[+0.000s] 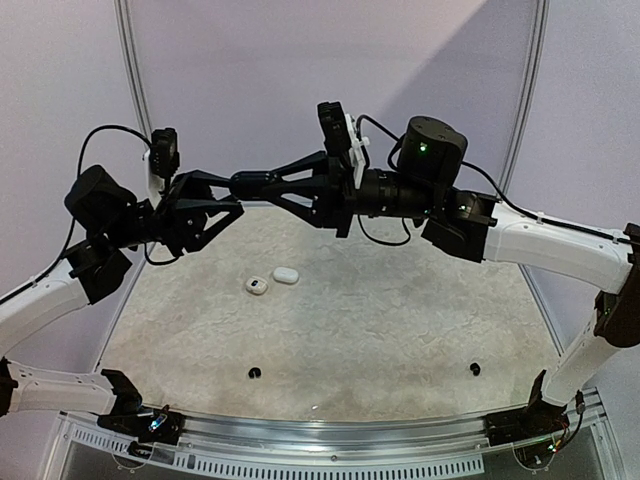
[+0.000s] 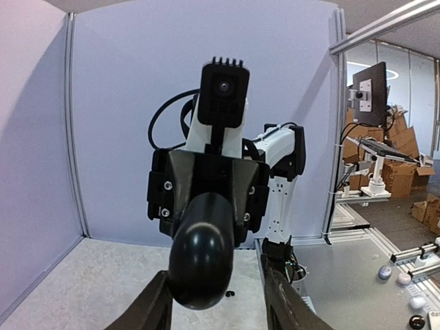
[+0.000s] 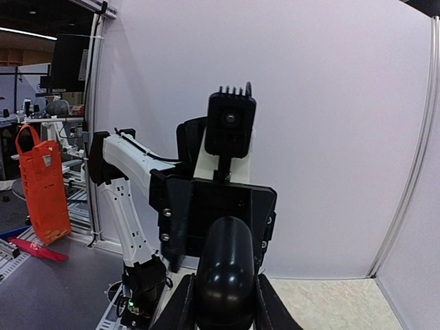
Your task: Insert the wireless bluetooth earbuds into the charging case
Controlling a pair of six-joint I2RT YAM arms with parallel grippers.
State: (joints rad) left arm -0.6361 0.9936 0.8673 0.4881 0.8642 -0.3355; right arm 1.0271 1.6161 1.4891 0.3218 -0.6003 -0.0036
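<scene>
A black pebble-shaped charging case [image 1: 255,183] hangs high over the table between my two grippers. My right gripper [image 1: 270,186] is shut on one end of it; in the right wrist view both fingers press the case [image 3: 225,268]. My left gripper [image 1: 241,184] stands round the other end. In the left wrist view the case [image 2: 203,247] rests against the left finger [image 2: 155,306], with a gap to the right finger [image 2: 278,302]. Two round black earbuds [image 1: 254,373] [image 1: 474,369] lie on the table near the front; one earbud [image 2: 229,293] shows below the case.
A closed white case [image 1: 285,274] and a second white case with a dark centre [image 1: 257,286] lie on the speckled table [image 1: 400,320] below the grippers. White walls close the back and sides. The metal front rail [image 1: 330,440] runs between the arm bases.
</scene>
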